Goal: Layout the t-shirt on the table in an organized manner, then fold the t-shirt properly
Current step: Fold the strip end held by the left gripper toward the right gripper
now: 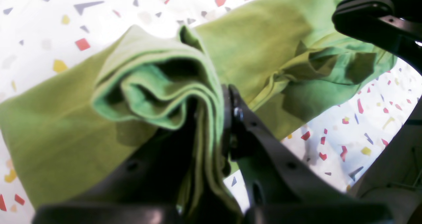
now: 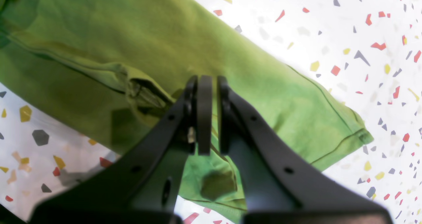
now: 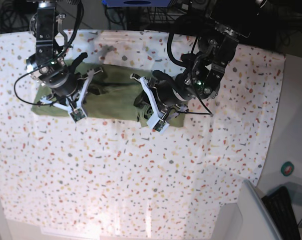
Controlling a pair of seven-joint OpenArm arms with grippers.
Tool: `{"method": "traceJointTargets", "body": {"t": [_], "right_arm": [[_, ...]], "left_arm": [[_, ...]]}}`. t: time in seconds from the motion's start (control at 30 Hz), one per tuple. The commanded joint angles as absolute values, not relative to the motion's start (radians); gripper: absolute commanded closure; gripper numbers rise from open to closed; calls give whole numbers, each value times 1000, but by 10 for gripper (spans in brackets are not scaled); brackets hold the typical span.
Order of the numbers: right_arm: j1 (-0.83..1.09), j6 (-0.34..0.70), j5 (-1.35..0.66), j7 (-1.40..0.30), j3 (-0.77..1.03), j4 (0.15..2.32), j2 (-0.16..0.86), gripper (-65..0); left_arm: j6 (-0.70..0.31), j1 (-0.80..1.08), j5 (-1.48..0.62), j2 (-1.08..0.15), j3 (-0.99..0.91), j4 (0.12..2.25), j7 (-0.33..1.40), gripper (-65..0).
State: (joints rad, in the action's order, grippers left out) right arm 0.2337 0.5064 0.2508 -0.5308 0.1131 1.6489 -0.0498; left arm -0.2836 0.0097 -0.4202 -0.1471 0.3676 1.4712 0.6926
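The olive-green t-shirt [image 3: 115, 100] lies as a long folded strip across the far part of the speckled table [image 3: 140, 175]. My left gripper [image 1: 212, 118] is shut on a thick bunch of its layers [image 1: 158, 85] and holds them raised off the table [image 1: 49, 19]. In the base view that gripper [image 3: 149, 102] is at the strip's right end. At the strip's left end, my right gripper [image 3: 65, 97] stands over the cloth. Seen from the right wrist, this gripper [image 2: 211, 112] has its fingers together on the t-shirt [image 2: 165, 36], and a puckered seam [image 2: 141, 92] runs into them.
A black part of the arm [image 1: 379, 16] crosses the upper right of the left wrist view. The table's right edge [image 3: 278, 115] runs close to the left arm. Cables and dark equipment [image 3: 140, 10] line the far side, and a dark keyboard-like object [image 3: 286, 210] sits off the table at lower right.
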Motion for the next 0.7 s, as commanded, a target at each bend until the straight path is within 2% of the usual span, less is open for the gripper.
{"method": "traceJointTargets", "body": {"t": [0.0, 0.27, 0.4, 0.67], "right_arm": [[226, 503, 245, -512, 113, 1670, -48, -36], [225, 503, 245, -510, 113, 1669, -50, -36], [225, 503, 245, -510, 113, 1669, -50, -36], [225, 501, 245, -510, 113, 1669, -51, -36]], "left_arm": [[-286, -1, -432, -145, 366, 1489, 674, 0], [-286, 7, -438, -151, 369, 1497, 682, 0], [-286, 4, -435, -145, 366, 1526, 789, 0], [-286, -5, -432, -145, 366, 1527, 791, 0]]}}
